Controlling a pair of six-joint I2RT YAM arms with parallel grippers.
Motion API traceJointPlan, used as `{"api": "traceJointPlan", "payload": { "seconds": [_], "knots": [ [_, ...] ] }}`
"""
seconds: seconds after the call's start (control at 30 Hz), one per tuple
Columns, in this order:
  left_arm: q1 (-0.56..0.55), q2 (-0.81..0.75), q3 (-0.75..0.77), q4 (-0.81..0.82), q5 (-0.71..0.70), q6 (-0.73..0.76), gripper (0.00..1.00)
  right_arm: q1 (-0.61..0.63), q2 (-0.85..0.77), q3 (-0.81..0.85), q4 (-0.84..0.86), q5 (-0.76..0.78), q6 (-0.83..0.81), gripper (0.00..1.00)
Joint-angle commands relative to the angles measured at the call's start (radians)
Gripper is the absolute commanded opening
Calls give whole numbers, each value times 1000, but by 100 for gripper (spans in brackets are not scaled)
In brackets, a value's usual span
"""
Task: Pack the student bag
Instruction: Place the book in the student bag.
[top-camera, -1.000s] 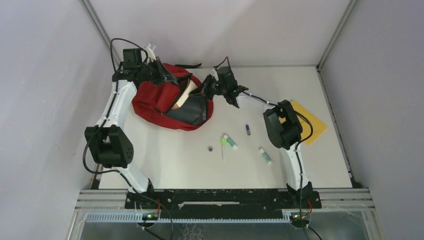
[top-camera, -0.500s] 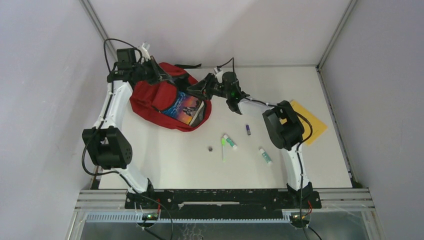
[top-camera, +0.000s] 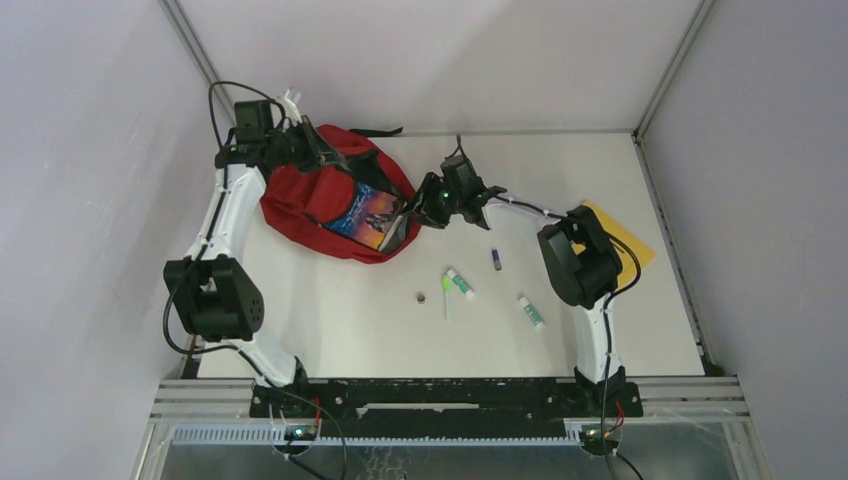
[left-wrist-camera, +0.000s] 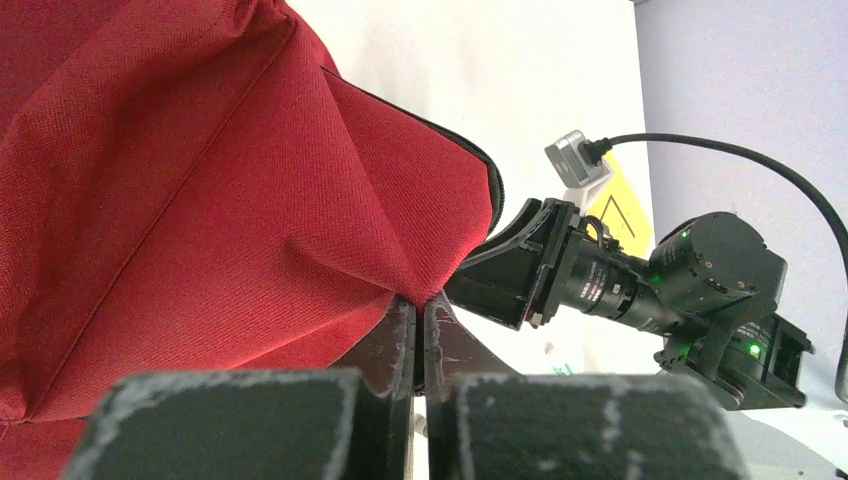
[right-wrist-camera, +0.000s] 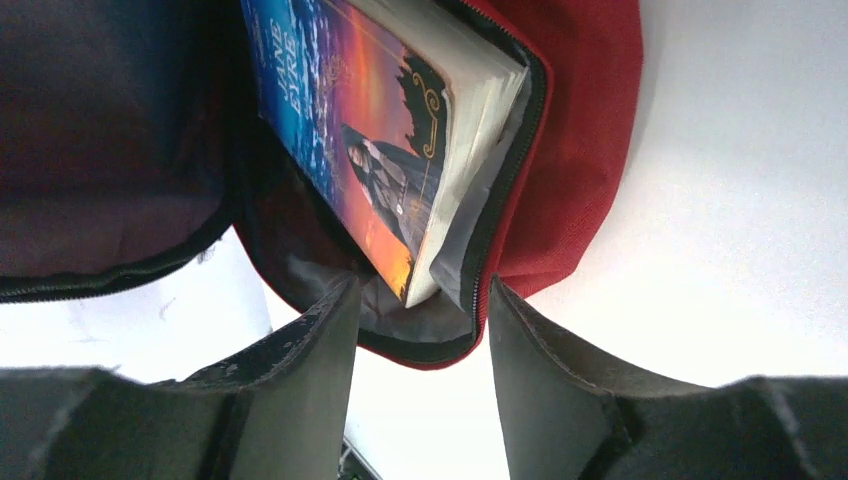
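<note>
Red fabric backpack with black zip trim lies on its side at the far left of the white table, its mouth facing the right arm. The paperback book with a blue and orange cover now sits inside that mouth. A second ago it was on its way in, held by the right arm. In the right wrist view the cover and page edges rest against the grey lining, one corner just inside the zip.

The left gripper stays pinched tight on a fold of the bag's red cloth, holding the opening up. The right gripper has let go of the book. Its fingers stand apart and empty just outside the bag's lip, and the arm has drawn back a little.

So one item appears packed. The flat yellow envelope, two white tubes with green labels, a thin green pen, a small purple-ended stick and a small dark ring are not yet packed and lie on the table.
</note>
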Motion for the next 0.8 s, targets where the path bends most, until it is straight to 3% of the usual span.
{"api": "traceJointPlan", "payload": {
  "seconds": [0.0, 0.23, 0.47, 0.77],
  "knots": [
    [2, -66, -11, 53, 41, -16, 0, 17, -15, 55, -49, -5, -79, 58],
    [1, -78, -32, 65, 59, -19, 0, 59, -36, 50, 41, 32, -51, 55],
    [0, -82, -49, 74, 73, -22, 0, 79, 86, 164, 54, -28, 38, 56],
    [0, -99, -79, 80, 75, -20, 0, 92, 130, 124, 42, 14, 112, 57]
  ]
}}
